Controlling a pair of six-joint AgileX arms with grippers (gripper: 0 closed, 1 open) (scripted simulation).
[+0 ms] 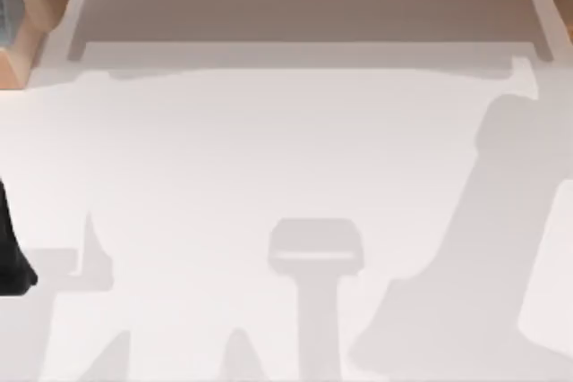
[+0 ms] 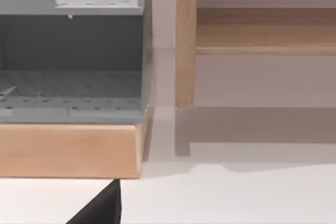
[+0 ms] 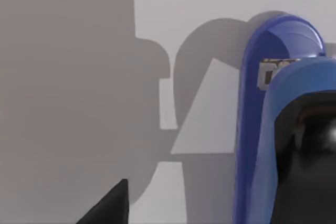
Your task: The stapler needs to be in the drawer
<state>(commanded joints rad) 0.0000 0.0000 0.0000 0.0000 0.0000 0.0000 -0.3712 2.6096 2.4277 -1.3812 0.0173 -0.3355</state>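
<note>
Stapler [image 3: 286, 129] lies on white table [image 1: 269, 158]; whether either pincer grips is unclear

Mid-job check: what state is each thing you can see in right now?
stapler: on the white table, not in the drawer.
drawer: not seen pulled open, inside not in view.
right gripper: close beside the stapler; grip unclear.
left arm: parked at the table's left edge.

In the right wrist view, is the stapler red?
No. The stapler there is blue, lying on the white table.
</note>
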